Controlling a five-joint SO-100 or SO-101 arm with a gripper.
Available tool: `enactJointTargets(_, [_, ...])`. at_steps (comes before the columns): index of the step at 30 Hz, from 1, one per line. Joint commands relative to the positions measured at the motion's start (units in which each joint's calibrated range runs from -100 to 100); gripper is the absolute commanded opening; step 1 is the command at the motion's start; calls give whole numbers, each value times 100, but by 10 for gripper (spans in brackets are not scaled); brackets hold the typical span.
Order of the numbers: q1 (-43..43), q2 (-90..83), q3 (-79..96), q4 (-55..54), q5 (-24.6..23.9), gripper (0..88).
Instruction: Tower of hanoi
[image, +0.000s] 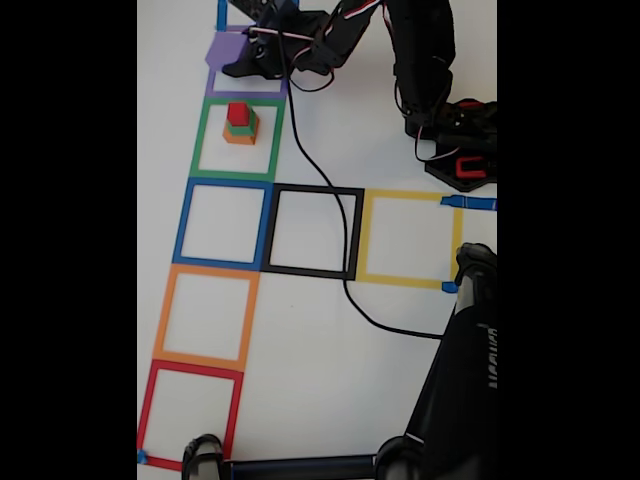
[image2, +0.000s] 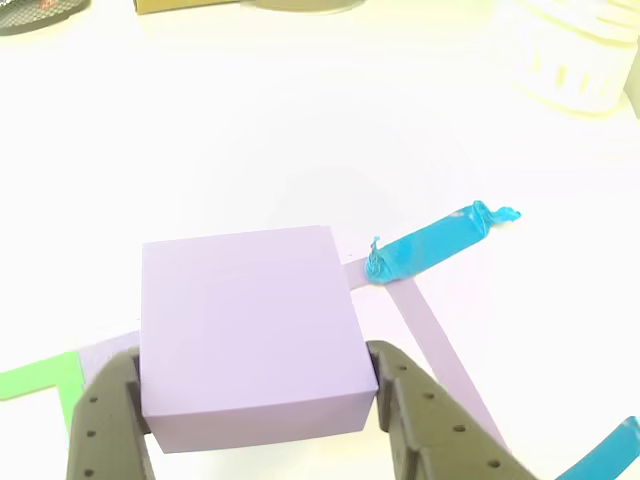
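Note:
The purple cube (image: 226, 50), the biggest one, sits at the top left of the fixed view over the purple tape square (image: 245, 90). My black gripper (image: 243, 58) reaches it from the right. In the other view the purple cube (image2: 250, 330) lies between my two fingers (image2: 105, 420), which press on its left and right sides, so the gripper (image2: 255, 362) is shut on it. I cannot tell whether the cube rests on the table. Inside the green tape square (image: 238, 140) stands a stack: orange cube (image: 240, 137) at the bottom, green cube (image: 240, 127) on it, red cube (image: 238, 113) on top.
Blue (image: 222, 223), orange (image: 205, 316) and red (image: 190, 412) tape squares run down the left; black (image: 312, 231) and yellow (image: 408, 238) squares lie to the right. A black cable (image: 345, 250) crosses the table. The arm base (image: 460, 150) and a dark stand (image: 460, 390) are on the right.

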Motion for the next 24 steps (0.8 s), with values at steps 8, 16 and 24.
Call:
enactJointTargets(8, [-278,-2808,-2242,5119,0,110])
enactJointTargets(16, [-921,-3325,-5696,9216,0,107])
enactJointTargets(24, [-1793,-3430,-8378,11864,0,96])
